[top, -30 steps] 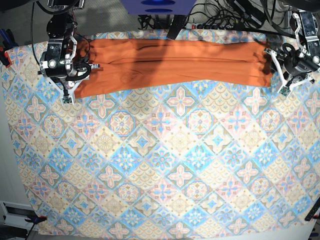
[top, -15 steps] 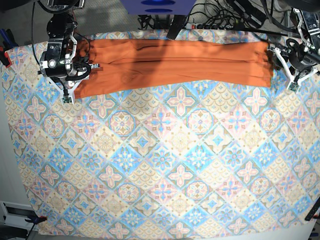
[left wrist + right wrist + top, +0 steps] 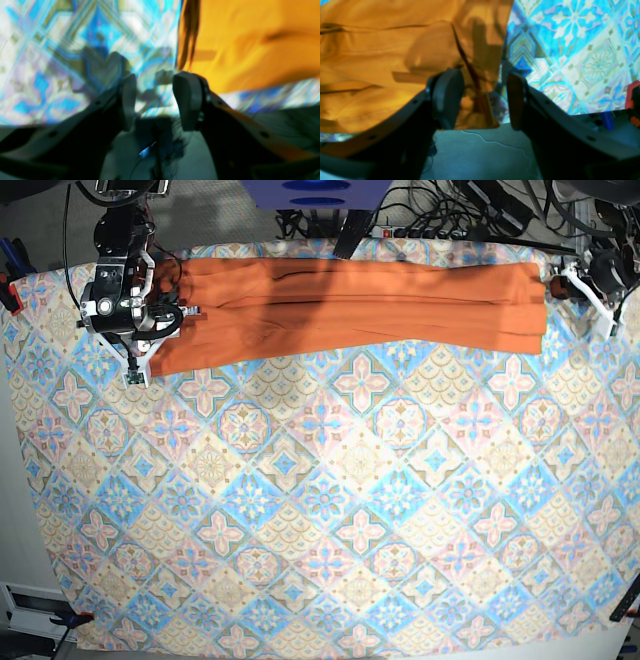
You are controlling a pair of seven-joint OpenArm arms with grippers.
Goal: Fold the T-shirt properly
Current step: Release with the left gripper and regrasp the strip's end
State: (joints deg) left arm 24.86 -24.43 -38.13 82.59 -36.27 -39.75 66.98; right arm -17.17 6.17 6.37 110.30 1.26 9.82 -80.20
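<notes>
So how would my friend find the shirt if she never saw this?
Look at the big patterned tablecloth and follow it to the far edge. The T-shirt lies there, folded into a long flat strip. It is the only plain orange thing there.

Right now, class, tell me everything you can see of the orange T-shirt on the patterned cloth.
The T-shirt is plain orange, soft fabric, folded lengthwise into a long narrow band with creases running along it. It lies flat across the far edge of the tablecloth. The right tool sits open over one end, one finger above the fabric. The left tool, also open, is just off the other end, not touching it.
</notes>
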